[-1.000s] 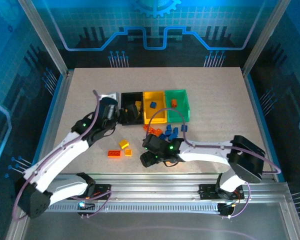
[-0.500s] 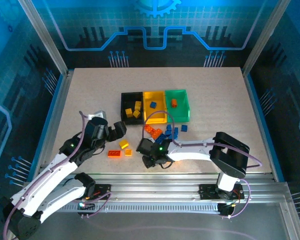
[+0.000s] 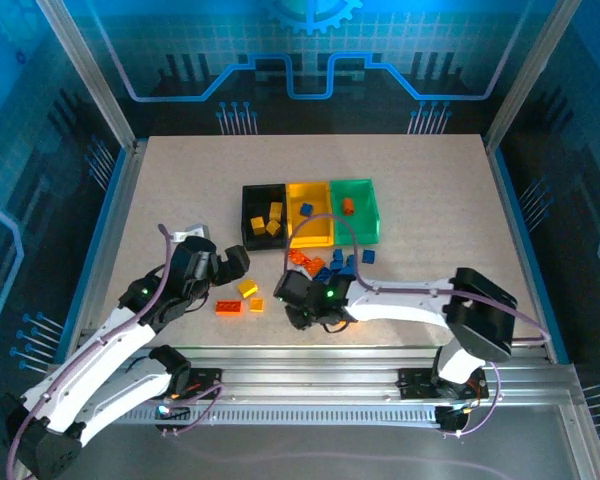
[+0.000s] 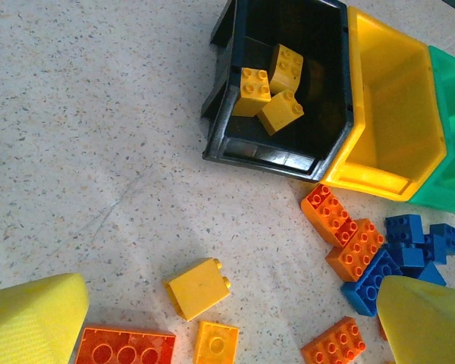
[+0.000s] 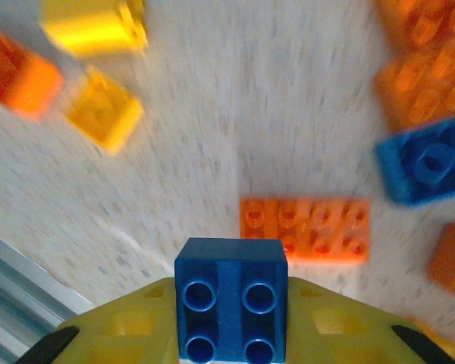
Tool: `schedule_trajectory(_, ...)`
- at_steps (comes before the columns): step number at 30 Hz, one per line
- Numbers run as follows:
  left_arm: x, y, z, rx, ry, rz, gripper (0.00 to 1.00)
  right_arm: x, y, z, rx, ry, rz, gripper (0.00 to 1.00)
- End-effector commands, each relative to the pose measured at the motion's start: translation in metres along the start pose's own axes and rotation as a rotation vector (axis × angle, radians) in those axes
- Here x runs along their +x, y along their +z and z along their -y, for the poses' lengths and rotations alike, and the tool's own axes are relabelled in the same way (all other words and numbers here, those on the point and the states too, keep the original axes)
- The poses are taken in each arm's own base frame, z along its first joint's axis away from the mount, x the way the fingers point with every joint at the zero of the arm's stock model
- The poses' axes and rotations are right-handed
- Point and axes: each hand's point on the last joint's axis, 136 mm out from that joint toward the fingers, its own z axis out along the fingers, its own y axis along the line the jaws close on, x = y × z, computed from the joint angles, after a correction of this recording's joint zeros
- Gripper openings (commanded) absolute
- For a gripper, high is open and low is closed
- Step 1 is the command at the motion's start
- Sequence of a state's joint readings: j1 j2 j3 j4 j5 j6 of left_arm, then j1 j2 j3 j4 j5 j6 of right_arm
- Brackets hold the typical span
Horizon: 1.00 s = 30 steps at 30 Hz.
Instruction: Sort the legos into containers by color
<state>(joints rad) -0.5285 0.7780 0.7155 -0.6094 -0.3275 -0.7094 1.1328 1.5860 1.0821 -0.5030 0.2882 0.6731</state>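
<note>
Where the left gripper (image 3: 223, 265) hangs: above the near-left part of the worktop (image 3: 430, 180), yellow pads (image 4: 32, 318) wide apart with nothing between them
Loose bricks under it: a long orange brick (image 4: 125, 347), a yellow brick (image 4: 199, 287) and a smaller yellow piece (image 4: 216, 343), close together toward the near edge
Black bin (image 4: 265, 155): leftmost of the joined row at mid-worktop, with three yellow bricks (image 4: 273, 87) inside
Right gripper (image 3: 298, 312): low, toward the near edge and just right of the loose yellow bricks, clamped on a blue brick (image 5: 231, 299) whose studs face the wrist camera
Step in hand, by my reading: taking that blue brick to the bin that already has blue in it
Yellow bin (image 3: 318, 228): middle of the row, one blue piece (image 3: 305, 209) on its floor, so the likely target
Doing it well: lift straight up first, because the pile lies between the gripper and the row. Hold the squeeze even, stop over the middle of the yellow bin away from its shared walls, and let go low so the brick does not bounce out. The left arm is near, so keep the path to its right
Pile (image 3: 330, 265): orange and blue bricks heaped together just in front of the yellow bin's near wall
Green bin (image 3: 360, 228): rightmost, holding one orange piece (image 3: 347, 206)
</note>
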Motion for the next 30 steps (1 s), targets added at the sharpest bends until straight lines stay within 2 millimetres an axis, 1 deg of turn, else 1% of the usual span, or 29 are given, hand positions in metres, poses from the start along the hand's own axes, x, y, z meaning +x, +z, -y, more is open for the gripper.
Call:
schedule_trajectory(1, 0.0, -0.005, -0.005, -0.019, -0.009, 0.008, 0.99, -0.062, -0.032, 0.026, 0.036, 0.038, 0.133, 0.32)
schedule_trajectory(3, 0.002, -0.005, -0.008, -0.025, -0.014, 0.003, 0.99, -0.089, -0.034, 0.043, 0.055, 0.079, 0.171, 0.32)
schedule_trajectory(6, 0.008, -0.004, -0.013, -0.03, -0.029, -0.009, 0.99, -0.124, -0.027, 0.073, 0.127, 0.133, 0.211, 0.32)
schedule_trajectory(9, 0.014, -0.004, -0.016, -0.029, -0.054, -0.024, 0.99, -0.151, -0.007, 0.103, 0.186, 0.196, 0.206, 0.32)
schedule_trajectory(11, 0.019, -0.003, -0.019, -0.033, -0.069, -0.034, 0.99, -0.164, 0.012, 0.118, 0.212, 0.231, 0.18, 0.32)
schedule_trajectory(15, 0.027, 0.001, -0.026, -0.054, -0.092, -0.057, 0.99, -0.182, 0.044, 0.142, 0.254, 0.284, 0.127, 0.33)
schedule_trajectory(17, 0.033, 0.003, -0.031, -0.072, -0.105, -0.07, 0.99, -0.188, 0.057, 0.149, 0.26, 0.313, 0.105, 0.35)
schedule_trajectory(19, 0.036, 0.005, -0.035, -0.085, -0.114, -0.078, 0.99, -0.19, 0.066, 0.152, 0.263, 0.328, 0.089, 0.36)
schedule_trajectory(21, 0.039, 0.006, -0.039, -0.104, -0.121, -0.083, 0.99, -0.192, 0.072, 0.154, 0.27, 0.337, 0.081, 0.4)
schedule_trajectory(22, 0.04, 0.007, -0.04, -0.111, -0.121, -0.085, 0.99, -0.194, 0.073, 0.154, 0.268, 0.339, 0.082, 0.44)
schedule_trajectory(24, 0.04, 0.008, -0.043, -0.129, -0.122, -0.085, 0.99, -0.199, 0.071, 0.152, 0.253, 0.342, 0.094, 0.52)
schedule_trajectory(27, 0.041, 0.009, -0.045, -0.145, -0.114, -0.091, 0.99, -0.21, 0.058, 0.145, 0.222, 0.343, 0.129, 0.62)
schedule_trajectory(28, 0.041, 0.01, -0.046, -0.153, -0.113, -0.094, 0.99, -0.213, 0.051, 0.143, 0.215, 0.341, 0.143, 0.64)
schedule_trajectory(30, 0.043, 0.012, -0.049, -0.173, -0.118, -0.101, 0.99, -0.216, 0.039, 0.137, 0.201, 0.33, 0.171, 0.65)
